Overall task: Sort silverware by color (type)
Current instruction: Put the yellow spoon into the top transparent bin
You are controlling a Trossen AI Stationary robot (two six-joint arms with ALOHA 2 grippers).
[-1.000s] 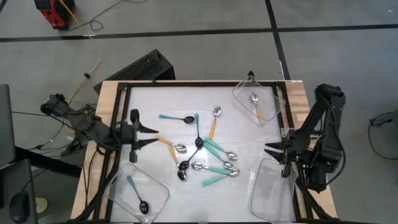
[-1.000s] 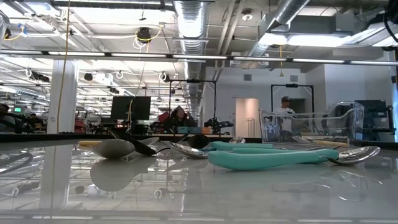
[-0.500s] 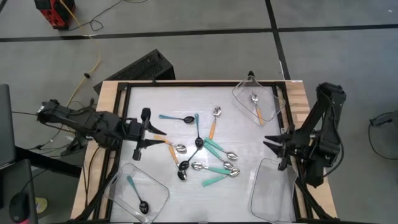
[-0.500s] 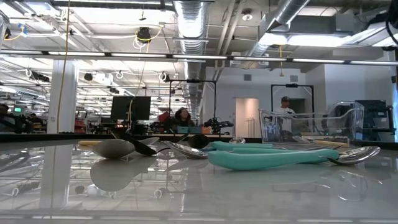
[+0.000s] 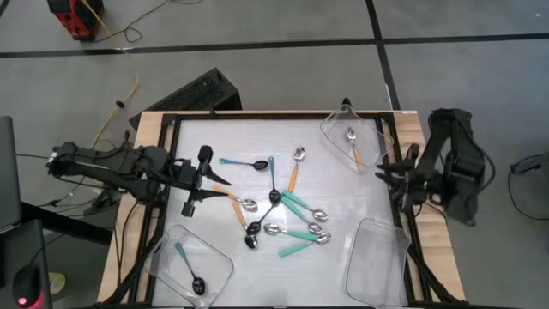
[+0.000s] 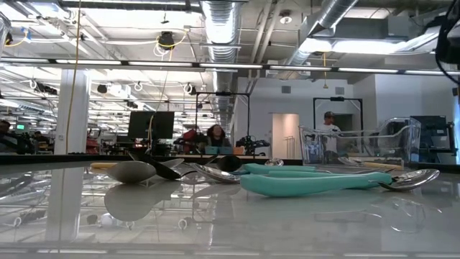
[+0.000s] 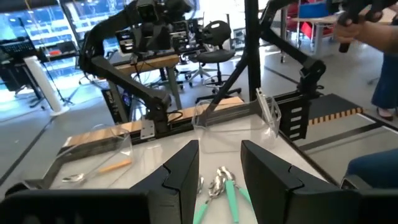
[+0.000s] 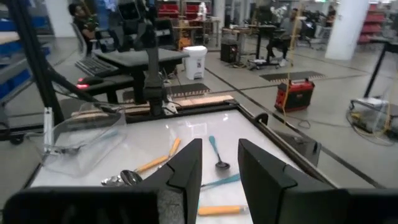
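Table [image 5: 343, 257]: pale top inside a black frame, with three clear trays on it
Left gripper [image 5: 196, 182]: reached in over the table's left side, fingers spread with nothing between them
Right gripper [image 5: 383, 174]: hung at the right edge, fingers parted and empty
Far right tray [image 5: 334, 130]: held one orange-handled spoon [image 5: 353, 150]
Near left tray [image 5: 219, 266]: held one blue-handled spoon [image 5: 188, 268]
Loose silverware [image 5: 283, 210]: a tangled cluster mid-table, teal-handled spoons [image 6: 316, 183] nearest

A large open robotics lab is showing here: exposed ceiling ducts [image 6: 223, 29] and pipes are running overhead, while office chairs [image 7: 214, 59], desks with monitors [image 6: 151, 124] and other robot rigs are standing around.
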